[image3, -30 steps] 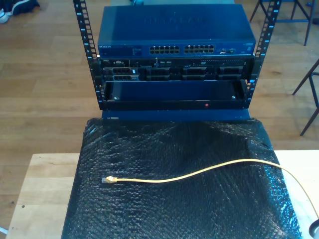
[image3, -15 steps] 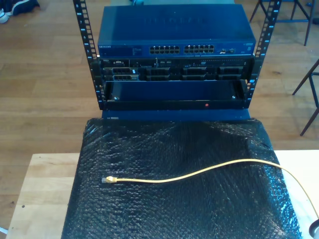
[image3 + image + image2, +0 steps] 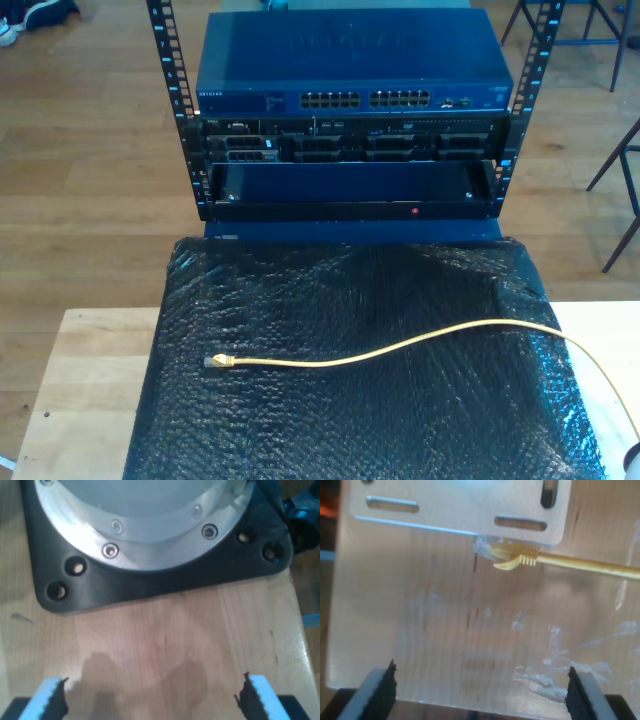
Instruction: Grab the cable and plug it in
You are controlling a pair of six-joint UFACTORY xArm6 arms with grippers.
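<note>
One large rack of blue network gear stood at the far end of the exterior view, with a row of ports across the front of the top switch. Before it a black bubble-wrap sheet covered most of a pale wooden table. The cable lay across that sheet in a shallow curve, running off toward the exterior view's right, its clear plug resting toward the exterior view's left, well apart from the rack.

My first gripper hung wide open and empty above bare wood, near a round metal base on a black plate.

My second gripper was likewise spread wide, holding nothing, over a clear sheet; a yellow cable end lay beyond its fingertips, untouched.
</note>
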